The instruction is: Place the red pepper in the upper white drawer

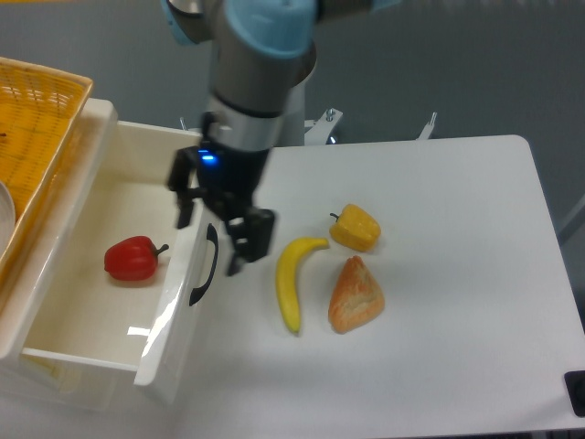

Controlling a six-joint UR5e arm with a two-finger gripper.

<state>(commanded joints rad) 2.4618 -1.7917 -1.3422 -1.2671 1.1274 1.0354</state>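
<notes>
A single fixed camera looks down on the table point(439, 366) from above and in front, tilted steeply so the tabletop fills most of the frame and grey background shows only along the top. It faces the arm's base point(274, 114) at the far edge, so the arm reaches toward the lens. The view is close enough that the arm's upper part is cut off by the top border. The drawer point(174, 311) sits at the left and runs off the bottom-left corner, and the basket point(37, 110) is clipped by the left edge. The table's right and near edges just fit in view. There is no second view to share scene with.
</notes>
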